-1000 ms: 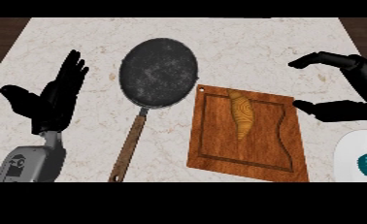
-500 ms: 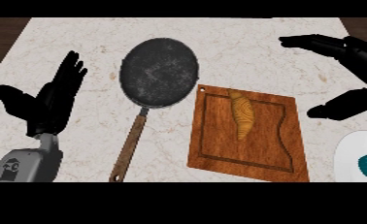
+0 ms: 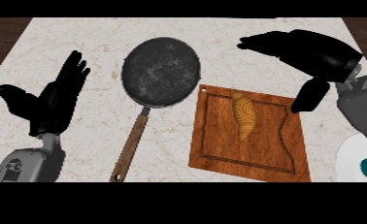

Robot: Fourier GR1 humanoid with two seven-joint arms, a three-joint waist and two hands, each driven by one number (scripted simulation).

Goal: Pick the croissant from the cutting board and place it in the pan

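moved: right hand (image 3: pixel 309 56) swung in over the board's far corner | state: open, empty | croissant (image 3: pixel 243 114) below-left of its thumb | advice: descend, straddle it lengthwise | left hand (image 3: pixel 54 99) resting open

Worktop (image 3: pixel 215 43) — pale cream stone, veined with faint tan marbling; a dark brown strip shows at its far left and right corners.

Pan (image 3: pixel 160 72) — dark charcoal-black bowl, mottled with pale grey speckles; handle (image 3: pixel 130 146) reddish-brown wood with a darker tip.

Cutting board (image 3: pixel 269 140) — warm reddish-brown wood with visible darker grain streaks and a darker groove running inside its edge.

Croissant (image 3: pixel 243 114) — golden tan, crossed by lighter and darker bands.

Left hand (image 3: pixel 54 102) — plain matte black, on a grey forearm.

Right hand (image 3: pixel 308 53) — matte black likewise, fingers (image 3: pixel 261 41) included; grey and white at the wrist.
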